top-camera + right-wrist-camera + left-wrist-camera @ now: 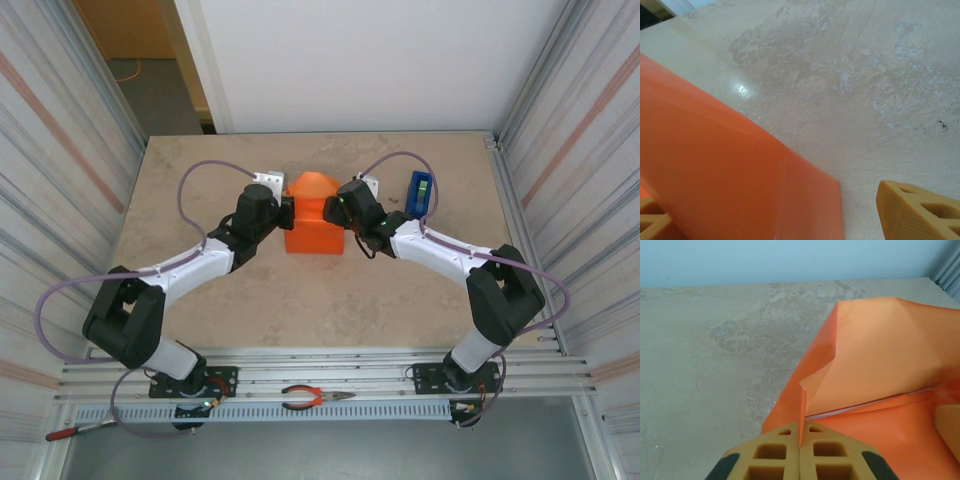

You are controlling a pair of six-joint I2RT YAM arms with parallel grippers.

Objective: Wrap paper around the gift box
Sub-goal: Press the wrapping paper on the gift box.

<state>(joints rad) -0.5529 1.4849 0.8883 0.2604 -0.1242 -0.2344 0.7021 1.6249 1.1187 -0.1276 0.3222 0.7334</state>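
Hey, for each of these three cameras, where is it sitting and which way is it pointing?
Top external: above and behind the robot, looking down at the table; left arm and right arm flank the orange paper.
Left wrist: on the left arm, facing the back wall; left jaws pinch a paper fold.
Right wrist: on the right arm, angled down at the table; right jaws stand apart around the paper.
Shared: all three see paper and table.

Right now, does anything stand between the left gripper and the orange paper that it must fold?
Nothing visible does. The left gripper is shut on a raised fold of the paper, so the two touch directly. The blue tape dispenser stands apart on the table, to the right of the paper.
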